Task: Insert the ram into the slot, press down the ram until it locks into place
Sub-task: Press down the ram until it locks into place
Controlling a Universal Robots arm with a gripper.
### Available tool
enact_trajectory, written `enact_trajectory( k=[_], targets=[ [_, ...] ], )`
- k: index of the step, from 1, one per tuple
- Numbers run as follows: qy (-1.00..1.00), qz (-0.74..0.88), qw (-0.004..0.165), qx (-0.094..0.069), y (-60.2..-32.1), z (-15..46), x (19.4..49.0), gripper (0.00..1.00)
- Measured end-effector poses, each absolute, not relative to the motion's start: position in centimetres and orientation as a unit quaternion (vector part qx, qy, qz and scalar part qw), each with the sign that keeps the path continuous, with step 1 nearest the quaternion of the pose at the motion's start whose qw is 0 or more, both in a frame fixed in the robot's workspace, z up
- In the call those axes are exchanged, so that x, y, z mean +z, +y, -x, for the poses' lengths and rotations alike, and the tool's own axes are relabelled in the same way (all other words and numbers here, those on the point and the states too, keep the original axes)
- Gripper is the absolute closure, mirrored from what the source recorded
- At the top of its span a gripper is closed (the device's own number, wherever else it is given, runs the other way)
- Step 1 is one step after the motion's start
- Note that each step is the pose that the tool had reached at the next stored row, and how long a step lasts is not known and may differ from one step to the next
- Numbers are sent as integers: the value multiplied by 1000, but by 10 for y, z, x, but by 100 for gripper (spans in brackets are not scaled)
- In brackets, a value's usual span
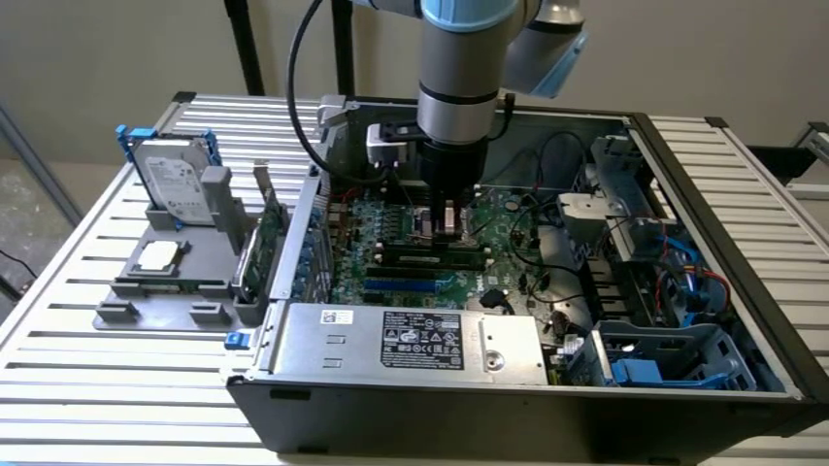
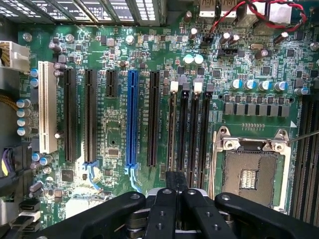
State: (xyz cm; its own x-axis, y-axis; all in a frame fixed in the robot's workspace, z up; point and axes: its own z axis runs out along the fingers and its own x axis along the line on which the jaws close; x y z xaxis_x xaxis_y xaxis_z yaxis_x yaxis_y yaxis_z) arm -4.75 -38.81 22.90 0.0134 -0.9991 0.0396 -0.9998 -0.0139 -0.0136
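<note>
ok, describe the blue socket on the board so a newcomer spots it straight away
Look inside the open computer case at the large green motherboard. Along it runs a row of long parallel sockets. The blue socket stands in that row with black sockets on either side, and it is the only blue one.

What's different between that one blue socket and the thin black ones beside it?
The blue socket is bright blue and stands alone in its colour; the black memory slots are four alike, packed side by side. Each black memory slot is narrower than the blue socket. The black memory slots have end clips, two of them white; the blue socket shows no white clip. Both run parallel on the green motherboard and look empty.
</note>
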Motion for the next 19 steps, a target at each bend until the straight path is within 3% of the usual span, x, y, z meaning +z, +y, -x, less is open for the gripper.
enact_trajectory(
  k=[5,12,19],
  targets=[
    [-702,-712,9,19,-388,48,225,89],
    [-702,-712,12,15,-389,47,249,89],
    [-702,-712,13,14,-389,47,250,89]
  ],
)
